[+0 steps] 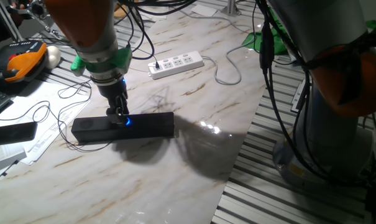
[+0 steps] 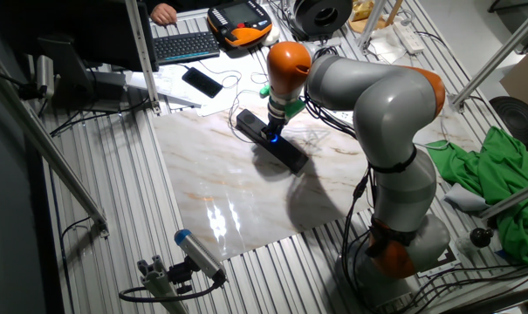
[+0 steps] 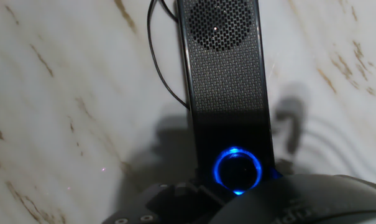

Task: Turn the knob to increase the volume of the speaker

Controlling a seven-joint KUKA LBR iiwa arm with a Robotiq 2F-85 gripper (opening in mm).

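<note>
The speaker is a long black bar lying on the marble table; it also shows in the other fixed view and in the hand view. Its knob glows with a blue ring at mid-bar. My gripper is lowered straight onto the knob, with its dark fingers close on either side. Their tips are blurred, so I cannot make out whether they press on the knob. A thin black cable runs off the speaker's long side.
A white power strip lies behind the speaker with its grey cord. A flat black phone and papers sit at the left. Loose black wires curl beside the speaker. The table's edge drops off at right, near the arm base.
</note>
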